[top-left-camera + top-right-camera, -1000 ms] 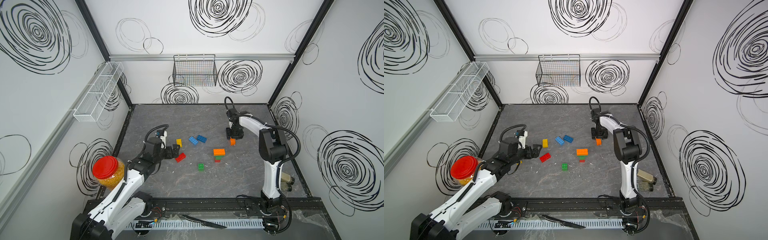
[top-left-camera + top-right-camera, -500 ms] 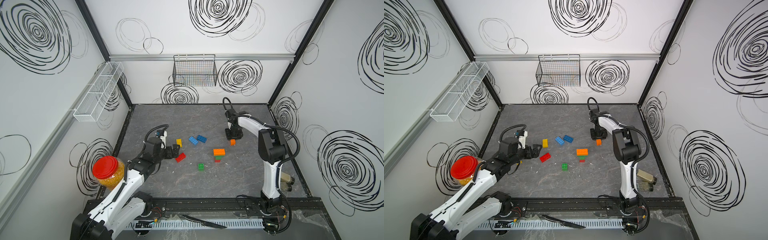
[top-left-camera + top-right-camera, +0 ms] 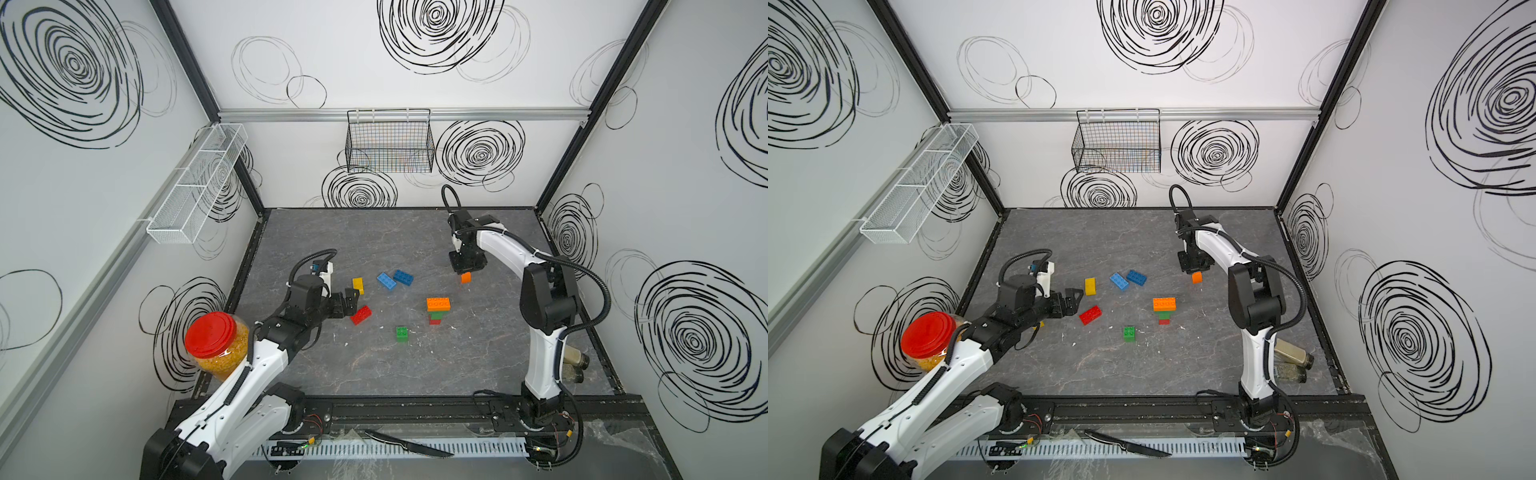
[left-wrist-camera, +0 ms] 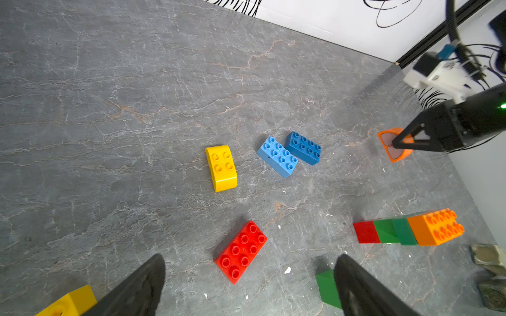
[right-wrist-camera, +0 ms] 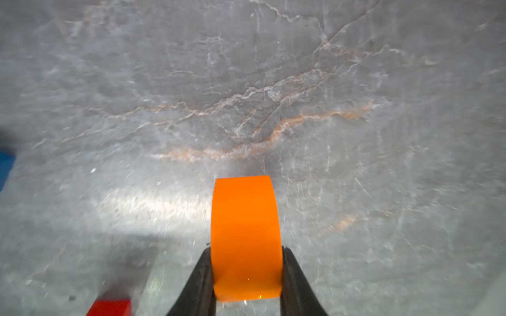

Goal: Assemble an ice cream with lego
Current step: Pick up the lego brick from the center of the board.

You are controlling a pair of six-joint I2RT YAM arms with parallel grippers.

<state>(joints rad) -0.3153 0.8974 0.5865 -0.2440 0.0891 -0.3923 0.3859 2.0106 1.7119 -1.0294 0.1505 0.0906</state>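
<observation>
Far right on the tabletop (image 3: 374,365): right gripper (image 3: 465,271) clamped on orange dome piece (image 3: 466,277). Left gripper (image 3: 351,301) gapes empty near red brick (image 3: 360,314); blue bricks (image 3: 386,281), brick stack (image 3: 438,304) between.

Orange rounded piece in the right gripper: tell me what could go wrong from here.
1. The right gripper pinches the orange rounded piece at one end only; it may pivot or slip when lifted.
2. Its hollow underside faces sideways in the left wrist view, so it likely needs turning before fitting studs.
3. The brick stack is tall and narrow, and the open left gripper is not bracing it; pressing could topple it.
</observation>
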